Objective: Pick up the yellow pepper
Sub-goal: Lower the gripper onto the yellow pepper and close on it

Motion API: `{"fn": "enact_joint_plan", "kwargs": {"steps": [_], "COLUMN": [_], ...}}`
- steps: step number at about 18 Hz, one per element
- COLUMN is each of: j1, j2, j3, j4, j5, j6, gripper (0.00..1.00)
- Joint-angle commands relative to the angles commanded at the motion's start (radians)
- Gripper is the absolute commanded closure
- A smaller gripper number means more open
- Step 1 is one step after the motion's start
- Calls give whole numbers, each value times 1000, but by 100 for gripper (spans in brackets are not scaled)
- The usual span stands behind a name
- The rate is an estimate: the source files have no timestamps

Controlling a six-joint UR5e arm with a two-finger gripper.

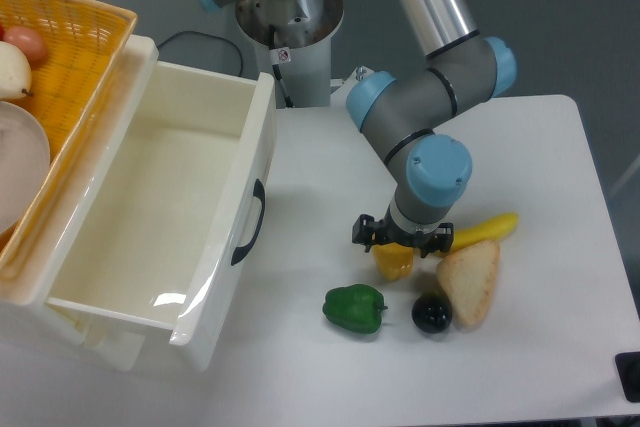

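Note:
The yellow pepper (pixel 394 261) sits on the white table, mostly covered from above by my gripper (pixel 398 241). Only its lower lobes show beneath the black fingers. The gripper hangs straight down over the pepper with its fingers spread to either side of it, and I see no contact that lifts it. The pepper rests on the table surface.
A yellow banana (pixel 482 230) and a slice of bread (pixel 467 281) lie just right of the pepper. A green pepper (pixel 355 308) and a dark round fruit (pixel 431 314) lie in front. A white open drawer (pixel 160 207) and an orange basket (pixel 60 87) stand at left.

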Motion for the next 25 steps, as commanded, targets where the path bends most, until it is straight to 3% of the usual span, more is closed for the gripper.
{"fn": "enact_joint_plan", "kwargs": {"steps": [9, 10, 18, 23, 24, 25], "j1": [0, 0, 0, 0, 0, -2], "j2": [-9, -11, -15, -11, -9, -6], "j3": [-3, -3, 2, 21, 28, 25], "j4": [3, 3, 9, 9, 8, 9], "j5": [0, 0, -2, -5, -6, -8], "j6": [0, 0, 2, 8, 6, 11], "gripper": [0, 4, 58, 71, 91, 92]}}
